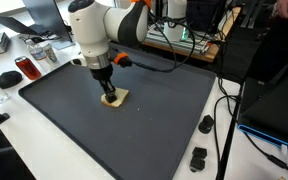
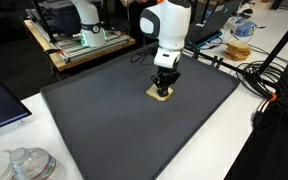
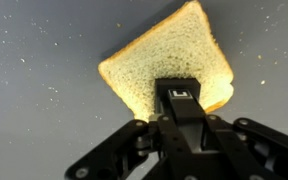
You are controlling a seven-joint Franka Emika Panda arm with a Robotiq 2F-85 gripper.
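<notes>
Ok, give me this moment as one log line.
gripper: tips over bread slice face | jaws: open or shut unclear | bread slice: flat on dark mat | contact: cannot tell

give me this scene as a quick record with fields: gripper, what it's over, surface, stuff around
gripper: points straight down, fingers look closed together
nearest thing: slice of bread, whole, lying flat
relation: the fingertips are over the slice's face in the wrist view; cannot tell whether they touch it
surface: dark grey mat on a white table
place on mat: the slice lies towards the robot's side, in both exterior views
around: cables on the table beside the mat
</notes>
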